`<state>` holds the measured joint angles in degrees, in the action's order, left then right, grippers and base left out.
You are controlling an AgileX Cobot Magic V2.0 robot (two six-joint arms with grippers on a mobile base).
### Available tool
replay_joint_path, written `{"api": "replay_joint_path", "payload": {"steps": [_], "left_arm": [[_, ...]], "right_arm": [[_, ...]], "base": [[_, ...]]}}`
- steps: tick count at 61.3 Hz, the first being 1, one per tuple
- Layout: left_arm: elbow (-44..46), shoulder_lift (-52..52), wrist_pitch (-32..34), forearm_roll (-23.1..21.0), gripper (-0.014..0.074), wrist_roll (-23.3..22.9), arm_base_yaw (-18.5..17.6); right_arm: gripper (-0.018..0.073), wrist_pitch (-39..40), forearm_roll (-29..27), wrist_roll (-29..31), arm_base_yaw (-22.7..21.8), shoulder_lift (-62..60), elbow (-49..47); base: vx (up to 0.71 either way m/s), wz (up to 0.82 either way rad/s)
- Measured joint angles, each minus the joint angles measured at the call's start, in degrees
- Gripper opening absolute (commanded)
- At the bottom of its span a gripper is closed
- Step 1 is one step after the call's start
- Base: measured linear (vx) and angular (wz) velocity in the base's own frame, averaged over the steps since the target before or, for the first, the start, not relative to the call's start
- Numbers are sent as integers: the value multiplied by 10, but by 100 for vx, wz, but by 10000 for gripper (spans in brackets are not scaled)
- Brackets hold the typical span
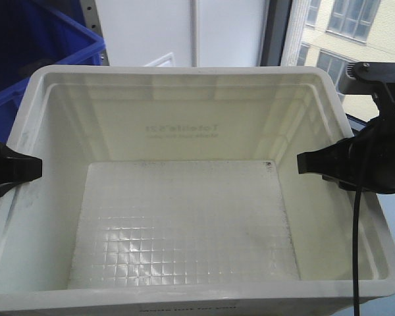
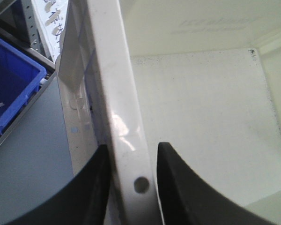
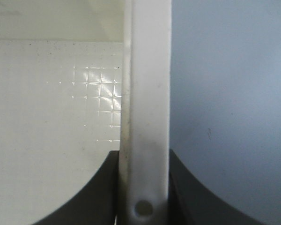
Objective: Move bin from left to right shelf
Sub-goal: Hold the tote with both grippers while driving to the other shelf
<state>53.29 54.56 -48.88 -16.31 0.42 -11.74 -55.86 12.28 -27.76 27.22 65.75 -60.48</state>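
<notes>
Bin between left pincer, right pincer

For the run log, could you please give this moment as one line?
bin: empty, gripped both sides | left gripper: jaws clamp left rim | right gripper: jaws clamp right rim

1. The bin is shown as a large white rectangular tote, upright and open-topped.
2. Black print is seen mirrored through its far wall; its floor is grid-textured.
3. Its side rims are clamped by the left gripper and the right gripper, 1 on each.
</notes>
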Motion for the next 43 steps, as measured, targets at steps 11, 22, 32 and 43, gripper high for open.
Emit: {"api": "replay_joint_path", "payload": {"steps": [11,22,32,43], "left_arm": [[0,0,0,0,73,0,0],[0,0,0,0,73,0,0],[0,0,0,0,73,0,0],[0,0,0,0,73,0,0]], "right_arm": [[36,0,0,0,0,0,0],[36,0,0,0,0,0,0],[36,0,0,0,0,0,0],[36,0,0,0,0,0,0]], "base": [[7,47],[5,43],[3,39],[2,39]]}}
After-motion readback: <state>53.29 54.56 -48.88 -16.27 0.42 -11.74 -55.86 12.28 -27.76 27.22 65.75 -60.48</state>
